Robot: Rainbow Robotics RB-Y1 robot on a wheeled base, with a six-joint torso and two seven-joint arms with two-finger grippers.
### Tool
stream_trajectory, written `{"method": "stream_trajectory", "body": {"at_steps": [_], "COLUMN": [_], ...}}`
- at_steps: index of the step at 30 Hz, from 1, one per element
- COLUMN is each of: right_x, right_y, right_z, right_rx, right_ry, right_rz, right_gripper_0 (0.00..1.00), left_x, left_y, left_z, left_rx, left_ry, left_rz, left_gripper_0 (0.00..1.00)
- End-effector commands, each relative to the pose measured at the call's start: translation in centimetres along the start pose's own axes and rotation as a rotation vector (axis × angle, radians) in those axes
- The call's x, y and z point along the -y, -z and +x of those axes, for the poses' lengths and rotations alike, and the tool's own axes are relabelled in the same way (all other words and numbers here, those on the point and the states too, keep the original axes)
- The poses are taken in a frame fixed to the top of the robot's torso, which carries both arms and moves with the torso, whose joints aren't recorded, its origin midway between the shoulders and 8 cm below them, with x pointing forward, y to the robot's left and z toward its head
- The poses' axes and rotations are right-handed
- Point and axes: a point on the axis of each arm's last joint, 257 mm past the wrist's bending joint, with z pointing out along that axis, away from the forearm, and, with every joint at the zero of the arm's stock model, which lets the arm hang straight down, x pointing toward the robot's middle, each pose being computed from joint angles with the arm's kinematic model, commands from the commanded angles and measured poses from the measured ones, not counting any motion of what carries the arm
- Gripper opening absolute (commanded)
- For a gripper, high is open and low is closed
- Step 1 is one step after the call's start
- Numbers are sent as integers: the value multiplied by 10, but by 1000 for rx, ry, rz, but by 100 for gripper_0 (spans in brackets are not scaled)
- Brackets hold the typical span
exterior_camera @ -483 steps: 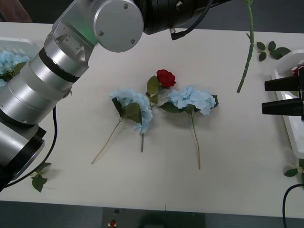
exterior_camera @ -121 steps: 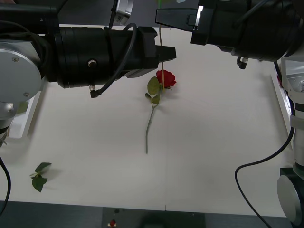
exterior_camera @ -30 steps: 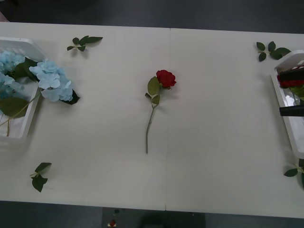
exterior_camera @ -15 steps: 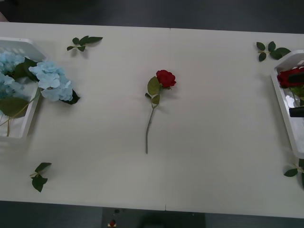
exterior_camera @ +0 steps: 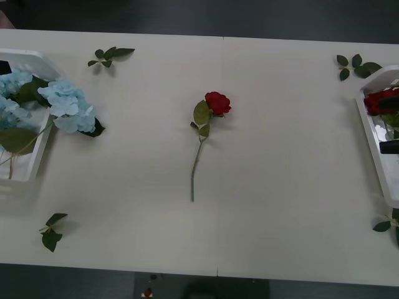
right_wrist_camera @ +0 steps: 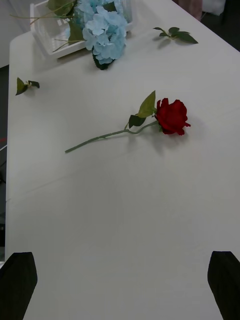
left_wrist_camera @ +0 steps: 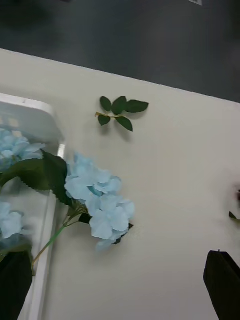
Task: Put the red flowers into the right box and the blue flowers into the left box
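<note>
One red flower (exterior_camera: pixel 217 103) lies alone at the table's centre, bud towards the far side and stem (exterior_camera: pixel 195 171) running towards me. In the right wrist view the same red flower (right_wrist_camera: pixel 171 116) lies well ahead of my right gripper (right_wrist_camera: pixel 120 287), which is open and holds nothing. More red flowers (exterior_camera: pixel 381 99) rest in the right box (exterior_camera: pixel 372 140). Blue flowers (exterior_camera: pixel 15 99) fill the left box (exterior_camera: pixel 34 59); one blue cluster (exterior_camera: pixel 70 107) hangs over its rim onto the table. My left gripper (left_wrist_camera: pixel 120 285) hovers open near that cluster (left_wrist_camera: pixel 100 210), apart from it.
Loose green leaf sprigs lie at the far left (exterior_camera: pixel 109 55), the far right (exterior_camera: pixel 355 65), the near left (exterior_camera: pixel 51 230) and the near right edge (exterior_camera: pixel 385 224). The table's front edge (exterior_camera: pixel 212 271) runs along the bottom of the front view.
The dark fingers that stood over the right box a second ago are still there. The centre rose and the blue flowers have not moved.
</note>
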Motion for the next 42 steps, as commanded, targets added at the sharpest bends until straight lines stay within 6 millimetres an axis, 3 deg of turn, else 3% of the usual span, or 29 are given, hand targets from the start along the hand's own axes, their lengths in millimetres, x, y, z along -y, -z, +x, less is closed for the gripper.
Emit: {"method": "stream_trajectory", "body": {"at_steps": [1,9,16,22,26,37,42], "right_x": [2,2,2,2,2,2,2], "right_y": [10,10,10,10,10,10,10], "right_z": [-5,-5,-5,-5,-5,-5,-5], "right_rx": [-16,-16,-16,-16,-16,-16,-16], "right_ry": [54,54,54,54,54,54,54], "right_rz": [9,9,9,9,9,9,9], "right_gripper_0": [100,100,100,100,100,100,100], "left_x": [51,120,156,180,202,283,305], "left_y": [-21,-83,-122,-145,-164,-200,-215], "left_z": [1,36,74,89,102,133,149], "left_rx": [27,-21,-124,-195,-213,-233,-226], "left_ry": [-68,-204,-289,-387,-348,-267,-295], "left_rz": [77,126,123,41,4,96,121], "left_gripper_0": [100,100,100,100,100,100,100]}}
